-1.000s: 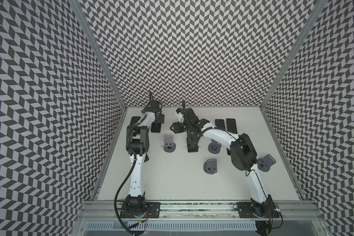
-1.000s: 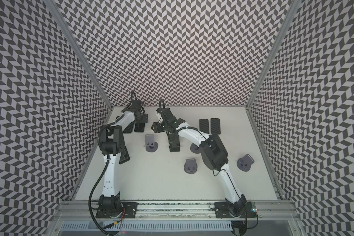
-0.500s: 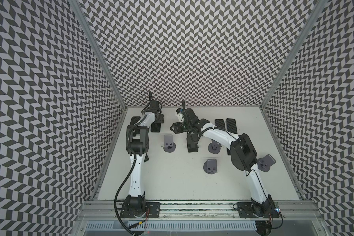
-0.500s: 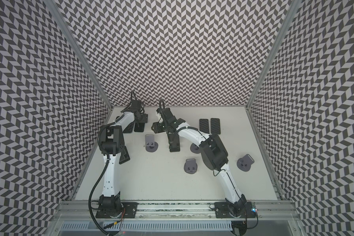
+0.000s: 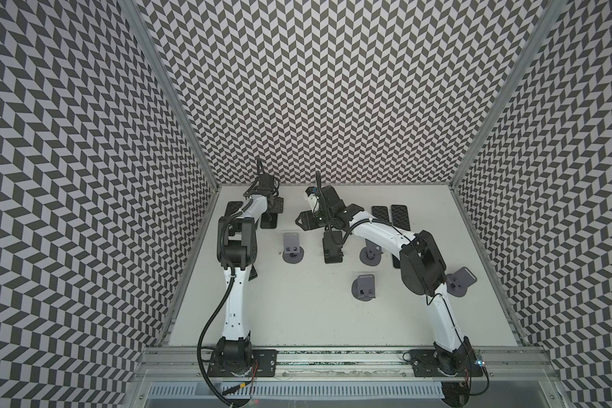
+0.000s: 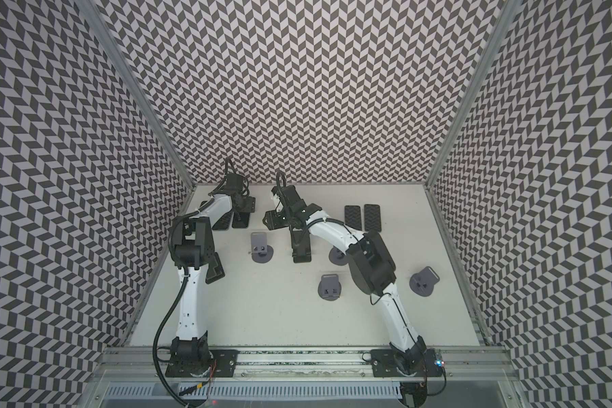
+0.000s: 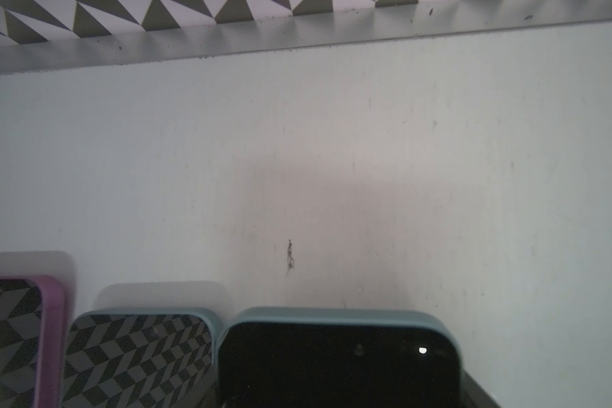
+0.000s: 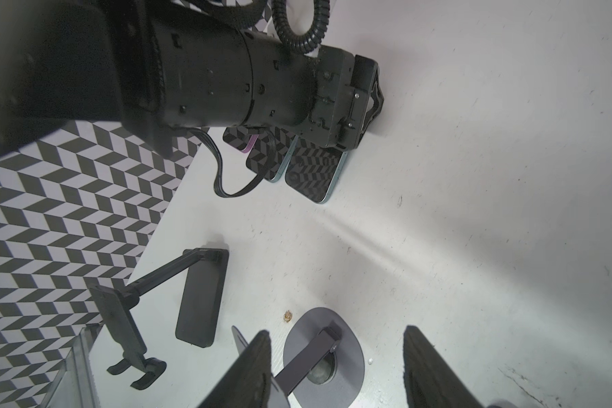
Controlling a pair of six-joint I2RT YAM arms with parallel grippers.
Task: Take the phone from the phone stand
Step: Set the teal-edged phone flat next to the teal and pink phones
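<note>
1. Phone [image 7: 336, 364], dark screen and blue-green case, lies flat on table [image 7: 333, 159] at back left. It is just beside second phone [image 7: 138, 353], with pink-cased phone [image 7: 15, 335] next along. It is not on any stand.
2. Left gripper [image 8: 329, 139] is low over the back end of that phone. I can't tell from these views whether I'm pinching the phone or have let go.
3. Right gripper [image 8: 335, 330] has fingers spread wide and holds nothing. It hovers above grey stand [image 8: 350, 348], which is empty.
4. Other grey stands [image 5: 370, 254] [image 5: 364, 286] [image 5: 458, 281] are empty too, and so is black stand [image 8: 198, 296]. Two spare phones [image 5: 382, 215] [image 5: 399, 217] lie flat at back right.
5. My read is that removal is done and set-down is nearly done. What's left is to lift left gripper clear without dragging the phone into its neighbour.
6. Versus earlier frames, I see no change in both top views. Grippers, phones and stands are in the same spots at this scale.
</note>
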